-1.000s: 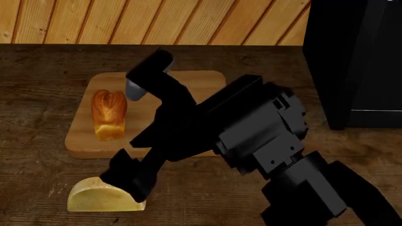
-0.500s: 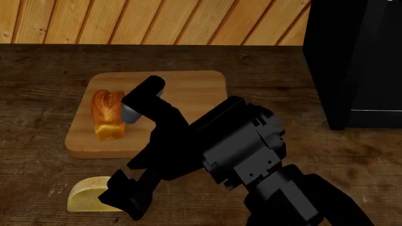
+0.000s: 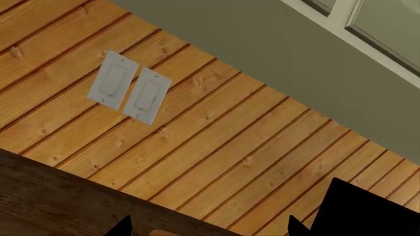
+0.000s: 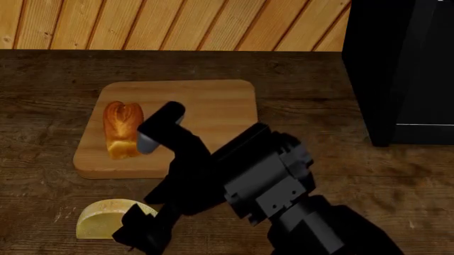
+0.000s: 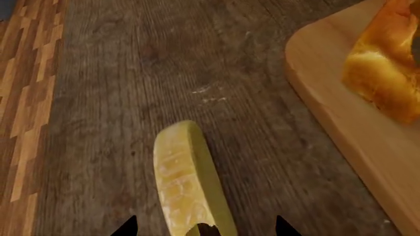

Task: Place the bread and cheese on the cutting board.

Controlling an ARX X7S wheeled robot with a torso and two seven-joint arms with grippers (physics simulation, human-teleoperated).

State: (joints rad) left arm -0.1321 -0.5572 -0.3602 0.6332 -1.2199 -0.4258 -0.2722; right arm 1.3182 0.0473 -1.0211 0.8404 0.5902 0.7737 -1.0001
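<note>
The bread [image 4: 122, 127] lies on the left part of the cutting board [image 4: 212, 101], seen close in the right wrist view as the bread [image 5: 387, 73] on the cutting board [image 5: 354, 128]. The cheese [image 4: 99, 219] rests on the dark counter in front of the board's near left corner. My right gripper [image 4: 140, 232] is at its right end. In the right wrist view the cheese [image 5: 187, 182] runs between the spread fingertips of the right gripper [image 5: 204, 227], which is open. My left gripper [image 3: 210, 228] is open, facing the wall with nothing held.
A tall black appliance [image 4: 397, 69] stands at the counter's right. Wood-plank wall runs behind the counter, with two light switches [image 3: 128, 93] and a window frame [image 3: 367, 19] above. My right arm [image 4: 269, 180] crosses the board's near right part.
My right arm has drawn back toward the counter's near edge, and its gripper has slid lower beside the cheese. Cheese and bread have stayed put.
</note>
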